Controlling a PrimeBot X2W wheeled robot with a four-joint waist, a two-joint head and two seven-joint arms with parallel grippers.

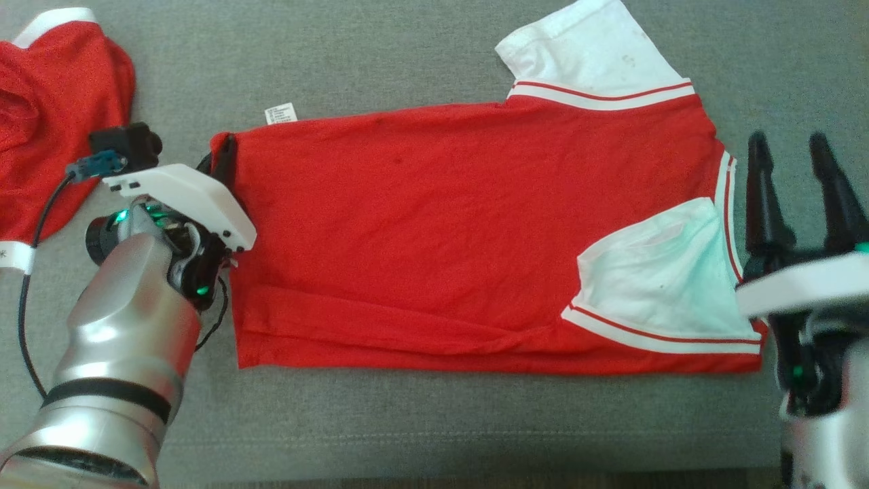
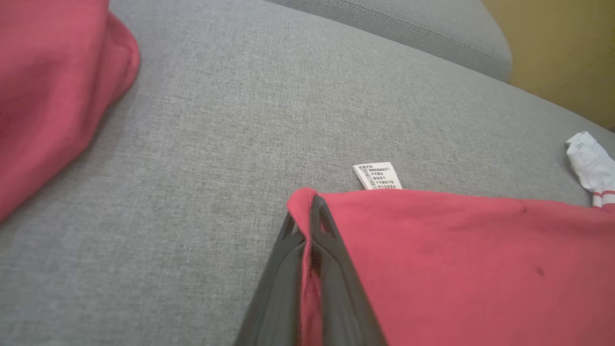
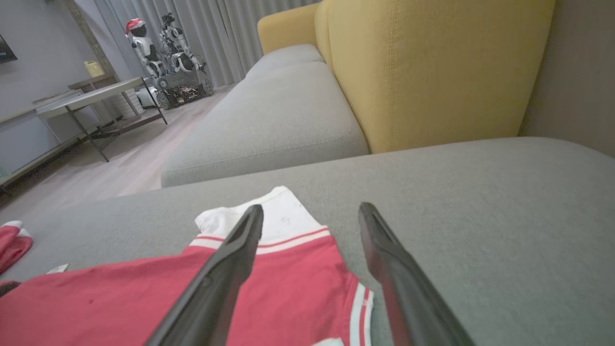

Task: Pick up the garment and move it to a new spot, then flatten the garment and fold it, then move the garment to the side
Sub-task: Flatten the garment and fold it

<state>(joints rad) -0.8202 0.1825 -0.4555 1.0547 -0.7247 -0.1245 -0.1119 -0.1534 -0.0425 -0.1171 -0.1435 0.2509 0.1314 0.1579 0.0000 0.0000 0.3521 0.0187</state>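
The garment [image 1: 441, 224] is a red shirt with white, red-striped sleeves, lying flat across the grey sofa cushion with one sleeve folded onto its body. A white care label [image 1: 280, 113] sticks out at its upper left. My left gripper [image 1: 225, 157] is shut on the garment's upper left corner; in the left wrist view the red cloth [image 2: 432, 259] is pinched between the dark fingers [image 2: 331, 250]. My right gripper [image 1: 791, 153] stands open just past the garment's right edge, by the collar, with nothing between its fingers [image 3: 226, 269].
A second red garment [image 1: 54, 115] with white trim lies bunched at the cushion's far left. A yellow backrest [image 3: 432, 67] rises behind the seat. Off the sofa stand a low table [image 3: 86, 101] and a small robot [image 3: 163, 53] on the wooden floor.
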